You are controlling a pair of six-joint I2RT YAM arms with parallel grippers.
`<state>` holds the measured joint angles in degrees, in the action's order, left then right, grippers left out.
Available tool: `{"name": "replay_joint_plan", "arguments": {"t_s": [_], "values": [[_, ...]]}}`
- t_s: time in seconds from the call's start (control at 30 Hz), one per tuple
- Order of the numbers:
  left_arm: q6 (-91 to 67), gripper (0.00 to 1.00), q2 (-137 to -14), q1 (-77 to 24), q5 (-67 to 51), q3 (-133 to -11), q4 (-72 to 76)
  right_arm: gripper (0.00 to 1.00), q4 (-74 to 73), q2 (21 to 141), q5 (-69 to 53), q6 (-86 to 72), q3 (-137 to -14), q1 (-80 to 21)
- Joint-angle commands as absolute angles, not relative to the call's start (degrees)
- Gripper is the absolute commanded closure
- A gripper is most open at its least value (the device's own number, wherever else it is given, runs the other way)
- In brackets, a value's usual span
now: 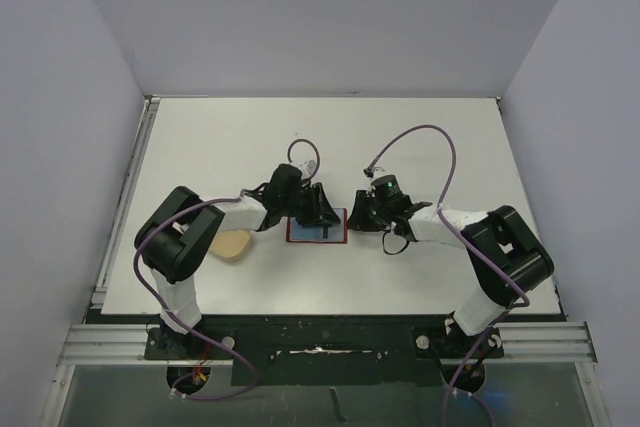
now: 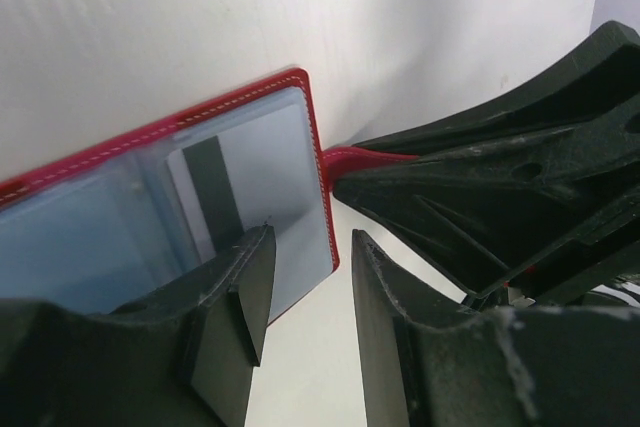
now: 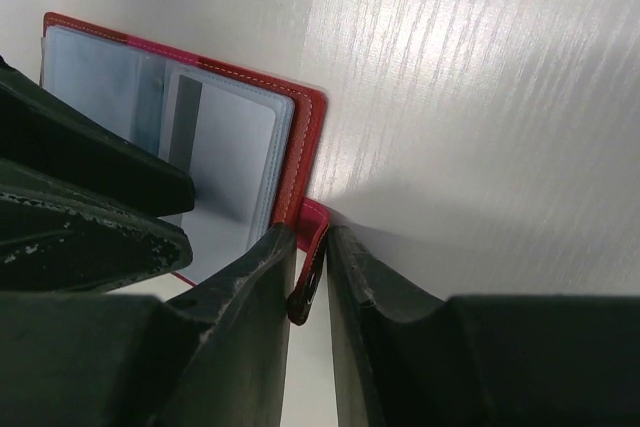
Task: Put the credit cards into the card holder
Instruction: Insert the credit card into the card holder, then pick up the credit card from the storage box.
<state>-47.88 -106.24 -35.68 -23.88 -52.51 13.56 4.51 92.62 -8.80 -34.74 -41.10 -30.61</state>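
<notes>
The red card holder (image 1: 317,228) lies open on the table between my two grippers. In the left wrist view its clear sleeves (image 2: 120,237) hold a pale grey credit card (image 2: 262,162) with a dark stripe. The card also shows in the right wrist view (image 3: 228,152). My left gripper (image 2: 312,239) is open, with one finger (image 2: 245,287) over the holder's near right corner. My right gripper (image 3: 310,239) is shut on the holder's snap tab (image 3: 311,272) at its right edge (image 3: 303,137). No loose cards are in view.
A tan oval dish (image 1: 232,245) sits left of the holder, beside the left arm. The right gripper's fingers (image 2: 500,177) crowd the holder's right side. White table (image 1: 400,137) stretches behind; grey walls stand on three sides.
</notes>
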Motion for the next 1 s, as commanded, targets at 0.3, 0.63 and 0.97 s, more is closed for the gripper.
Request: {"name": "replay_joint_plan", "arguments": {"t_s": [0.3,0.63,0.97], "values": [[-43.1,0.6,-99.9,-35.8,-20.6,-56.5,7.8,0.81,2.4,88.2,-4.9,-31.7,-41.0,-29.1],[-28.9,0.41,-86.4,-32.1,-7.7,-60.5,-13.3,0.77,0.2,84.4,-4.1,-32.0,-41.4,-28.9],[-11.9,0.4,-74.6,-27.0,13.3,-62.2,-29.2,0.44,-3.1,76.3,-5.7,-32.8,-42.6,-29.0]]}}
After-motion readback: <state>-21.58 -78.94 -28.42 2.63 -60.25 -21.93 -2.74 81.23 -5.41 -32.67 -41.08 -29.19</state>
